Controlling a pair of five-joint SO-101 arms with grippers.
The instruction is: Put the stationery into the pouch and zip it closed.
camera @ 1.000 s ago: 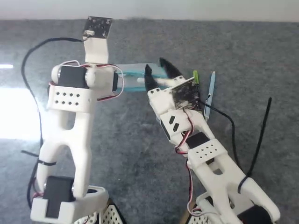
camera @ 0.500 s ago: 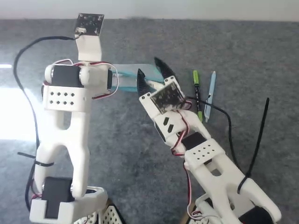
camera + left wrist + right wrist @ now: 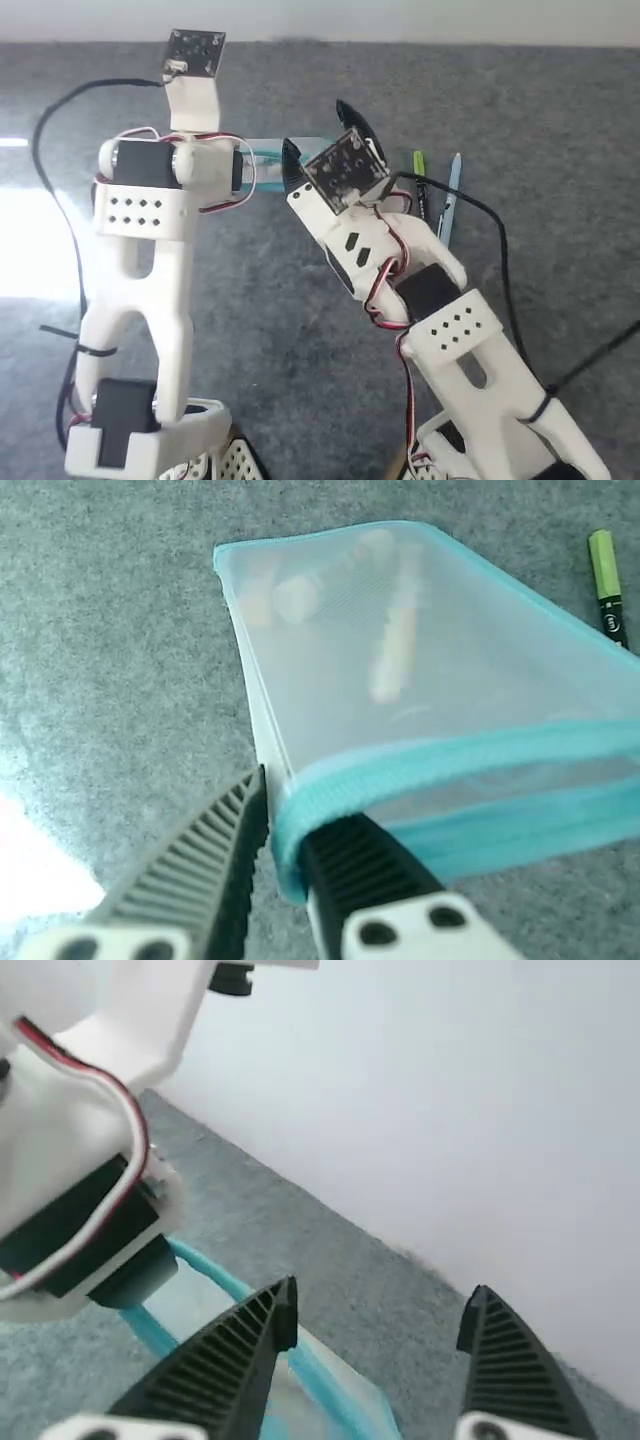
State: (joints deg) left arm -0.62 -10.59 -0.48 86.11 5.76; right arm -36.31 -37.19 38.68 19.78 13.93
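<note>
The translucent pouch [image 3: 420, 670] with a teal zipper edge lies on the grey mat, with several blurred stationery pieces inside it. My left gripper [image 3: 285, 815] is shut on the pouch's near corner, right at the zipper band. In the high view the pouch [image 3: 268, 154] peeks out between the two arms. My right gripper [image 3: 315, 128] hangs open above the pouch's other end, with nothing between its fingers [image 3: 255, 1345]. A green pen [image 3: 420, 165] and a light blue pen [image 3: 452, 190] lie side by side on the mat, to the right of the right gripper.
Grey carpet-like mat [image 3: 540, 120] covers the table, and a white wall runs along its far edge. The left arm's white wrist [image 3: 80, 1150] sits close beside the right gripper. A black cable [image 3: 480, 210] crosses over the pens.
My right gripper has swung left and toward the far edge, rising away from the pens to above the pouch. The left arm shifted slightly left, still holding the pouch corner.
</note>
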